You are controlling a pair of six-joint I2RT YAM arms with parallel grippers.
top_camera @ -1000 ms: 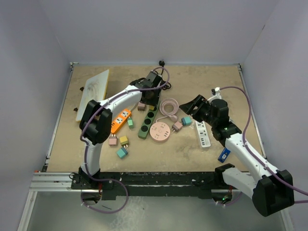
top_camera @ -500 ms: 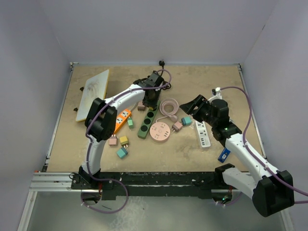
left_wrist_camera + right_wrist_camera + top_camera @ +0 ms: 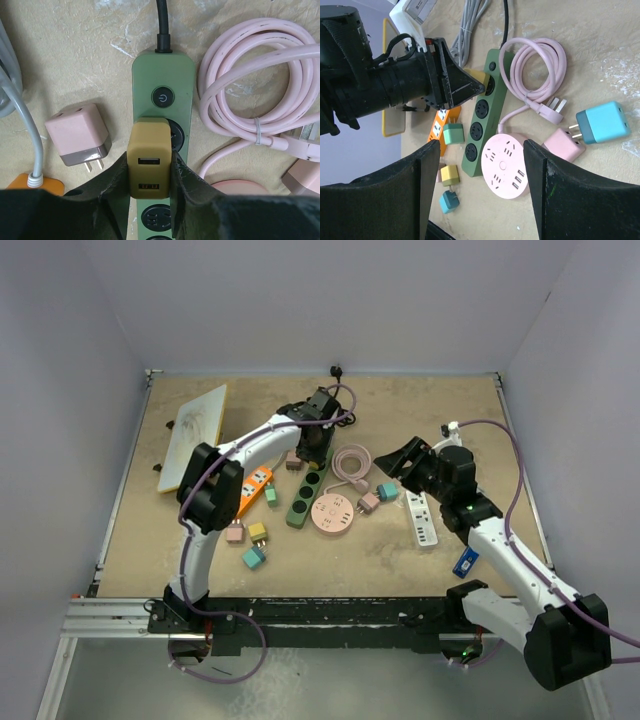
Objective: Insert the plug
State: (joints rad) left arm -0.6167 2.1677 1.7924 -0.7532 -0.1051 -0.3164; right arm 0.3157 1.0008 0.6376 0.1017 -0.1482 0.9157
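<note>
1. Plug: mustard-yellow two-port USB charger block [image 3: 148, 167], pinched in the left claw [image 3: 149, 176], fingers shut on its two side faces. It sits over the dark green power strip [image 3: 163, 72], on the first socket [image 3: 176, 134] just past the round power button [image 3: 162, 97].
2. The power strip lies mid-bench [image 3: 400, 560], toward the far edge. Its long axis runs from far edge to near edge with a slight slant, and the plug's long axis lines up with it.
3. Key relation: the plug is centred in the claw with the socket right beneath it, so I'd expect a straight push down into the strip. In the left wrist view the block overhangs the strip's left edge and the socket rim peeks out on its right. That could be a sideways offset or just parallax, can't say which.
4. Left arm owns this. The right claw [image 3: 481, 150] is spread wide and holds nothing, well apart toward the bench's right edge.
5. Hidden: the prongs and socket holes are under the block, so I can't tell if it's seated, partway in or only resting on top. In the top view the left arm covers most of the plug.
</note>
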